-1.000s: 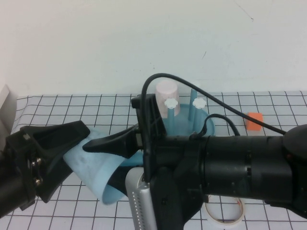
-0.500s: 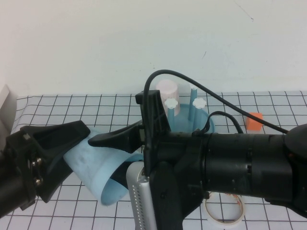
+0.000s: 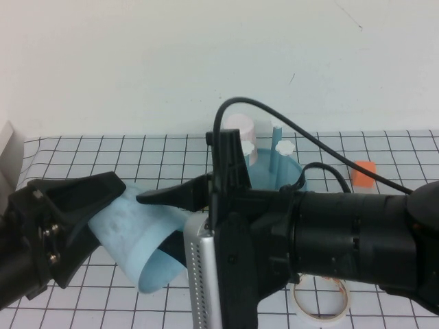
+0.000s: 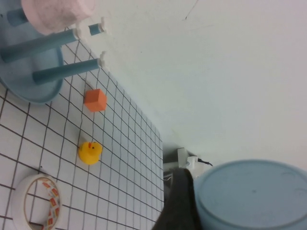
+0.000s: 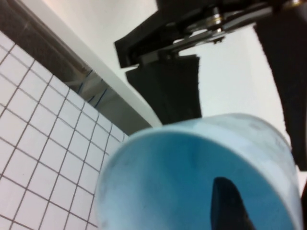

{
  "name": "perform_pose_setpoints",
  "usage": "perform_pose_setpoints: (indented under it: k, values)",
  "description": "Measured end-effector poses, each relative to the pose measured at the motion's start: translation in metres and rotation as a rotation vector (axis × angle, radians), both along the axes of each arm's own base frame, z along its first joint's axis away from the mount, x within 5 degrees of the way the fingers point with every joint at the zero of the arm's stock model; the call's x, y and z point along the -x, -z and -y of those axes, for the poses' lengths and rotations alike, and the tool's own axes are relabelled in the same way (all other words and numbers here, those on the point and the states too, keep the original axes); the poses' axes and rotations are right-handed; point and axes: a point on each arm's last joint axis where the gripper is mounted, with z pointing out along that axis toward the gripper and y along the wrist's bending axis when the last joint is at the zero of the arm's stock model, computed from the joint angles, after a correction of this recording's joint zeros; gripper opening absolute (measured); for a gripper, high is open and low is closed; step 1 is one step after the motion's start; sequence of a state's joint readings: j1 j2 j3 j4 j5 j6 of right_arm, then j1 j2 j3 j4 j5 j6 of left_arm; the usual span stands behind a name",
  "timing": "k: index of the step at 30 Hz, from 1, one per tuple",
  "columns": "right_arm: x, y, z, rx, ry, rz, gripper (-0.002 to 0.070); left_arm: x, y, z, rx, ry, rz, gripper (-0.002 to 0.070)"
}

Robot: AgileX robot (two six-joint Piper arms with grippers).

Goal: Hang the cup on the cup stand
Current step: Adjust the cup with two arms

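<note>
The left gripper (image 3: 103,212) clamps the light blue cup (image 3: 140,240) by its closed end, mouth tilted toward the right gripper (image 3: 180,205). That one is part open around the rim, one finger inside, so a handover looks underway. The cup stand (image 3: 278,175) waits mid-table behind, a pale pink cup (image 3: 240,130) on one peg.

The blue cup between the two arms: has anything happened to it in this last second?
Barely. The right gripper, one finger inside the cup and one outside, crept slightly rightward and lower, tipping the mouth down a little. The left gripper still clamps the cup's closed end. Cup stand and pink cup unchanged.
</note>
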State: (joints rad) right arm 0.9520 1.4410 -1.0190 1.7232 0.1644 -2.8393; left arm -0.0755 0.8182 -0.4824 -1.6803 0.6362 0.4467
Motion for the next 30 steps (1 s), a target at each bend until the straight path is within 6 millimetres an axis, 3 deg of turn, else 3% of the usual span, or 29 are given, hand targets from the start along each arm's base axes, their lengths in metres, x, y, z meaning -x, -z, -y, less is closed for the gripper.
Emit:
perform_pose_setpoints:
  k: [7,30]
  values:
    - [0.002,0.003,0.003,0.008,0.000,-0.006,0.0303,-0.001,0.001,-0.001,-0.021,-0.007,0.009,0.0523]
    - [0.013,-0.017,0.026,-0.032,0.048,0.041,0.0303,-0.001,-0.002,-0.001,0.016,-0.017,0.008,0.0522]
